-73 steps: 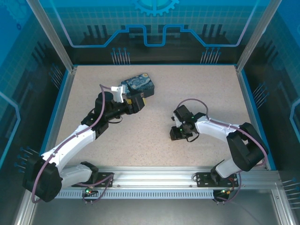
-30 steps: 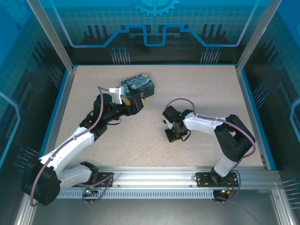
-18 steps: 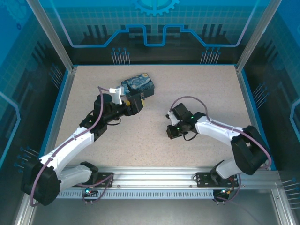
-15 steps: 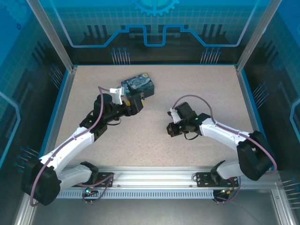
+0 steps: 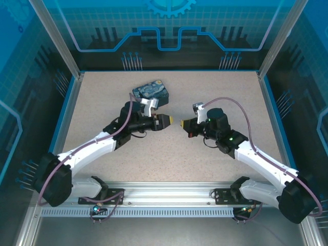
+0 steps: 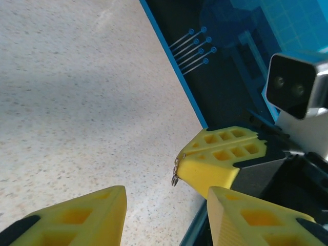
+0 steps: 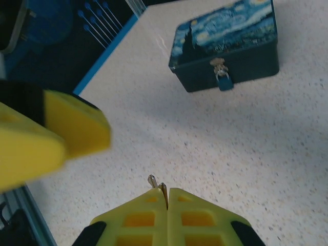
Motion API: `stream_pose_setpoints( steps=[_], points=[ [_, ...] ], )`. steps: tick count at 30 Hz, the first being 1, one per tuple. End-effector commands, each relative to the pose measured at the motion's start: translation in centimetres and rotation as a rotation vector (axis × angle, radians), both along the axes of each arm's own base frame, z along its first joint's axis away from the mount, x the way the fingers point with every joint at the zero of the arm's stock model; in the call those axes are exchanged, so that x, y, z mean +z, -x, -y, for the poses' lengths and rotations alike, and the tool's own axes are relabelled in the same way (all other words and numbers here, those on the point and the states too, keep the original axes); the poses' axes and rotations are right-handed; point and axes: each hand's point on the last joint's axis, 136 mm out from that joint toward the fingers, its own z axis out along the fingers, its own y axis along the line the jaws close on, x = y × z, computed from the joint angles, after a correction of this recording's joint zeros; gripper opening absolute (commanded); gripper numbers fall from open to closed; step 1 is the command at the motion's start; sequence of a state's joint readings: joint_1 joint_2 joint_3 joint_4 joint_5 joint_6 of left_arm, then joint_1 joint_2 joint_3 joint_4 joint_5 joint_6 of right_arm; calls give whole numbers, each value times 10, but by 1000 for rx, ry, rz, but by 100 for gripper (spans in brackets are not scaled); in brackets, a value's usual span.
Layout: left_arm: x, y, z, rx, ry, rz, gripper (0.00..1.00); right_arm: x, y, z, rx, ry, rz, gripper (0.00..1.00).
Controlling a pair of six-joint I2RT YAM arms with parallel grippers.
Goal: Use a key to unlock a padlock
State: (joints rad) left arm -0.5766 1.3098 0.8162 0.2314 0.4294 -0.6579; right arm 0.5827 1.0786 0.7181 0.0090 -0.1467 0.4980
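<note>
**Progress.** The speckled beige table (image 5: 205, 92) carries the rectangular tin printed with a blue-and-yellow starry-night painting (image 5: 151, 91). The small blue-teal padlock with a thin metal shackle (image 7: 223, 82) hangs from the latch on the tin's front face, ahead of the right gripper (image 7: 167, 190) and off to its right, well apart from it. By its look the padlock is not yet opened. The thin dark metal key (image 7: 156, 182) is already off the table and in the right gripper. In my judgement, pickup is done. Bringing the key to the padlock, inserting it and turning it are all left.

**Pose.** Both arms reach inward over the middle of the table, and their grippers point at each other, tip near tip but not touching. The left gripper (image 5: 166, 120) has its yellow fingers spread with nothing between them, and the tin lies behind it, beside its wrist. The right gripper's fingers are pressed together, pinching the key, with only its tip showing past the fingertips. It faces the left gripper's open gap, which suggests a handover or a regrip.
</note>
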Motion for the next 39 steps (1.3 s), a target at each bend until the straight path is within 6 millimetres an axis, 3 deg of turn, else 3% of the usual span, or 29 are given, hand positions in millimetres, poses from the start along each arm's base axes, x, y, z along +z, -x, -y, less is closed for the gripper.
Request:
stream_pose_setpoints(
  steps=[1, 11, 18, 35, 39],
  points=[
    [22, -2, 18, -44, 71, 42, 44, 21, -2, -6, -2, -32, 57, 0],
    [18, -5, 34, -67, 87, 35, 38, 20, 8, -11, 29, -63, 41, 0],
    [16, -3, 41, -85, 87, 32, 28, 19, 10, -13, 35, -64, 37, 0],
    [14, -4, 35, -57, 44, 68, 0, 26, 15, -14, 54, -84, 29, 0],
    [20, -5, 27, -38, -8, 129, 0, 37, 17, -3, 86, -121, 29, 25]
  ],
)
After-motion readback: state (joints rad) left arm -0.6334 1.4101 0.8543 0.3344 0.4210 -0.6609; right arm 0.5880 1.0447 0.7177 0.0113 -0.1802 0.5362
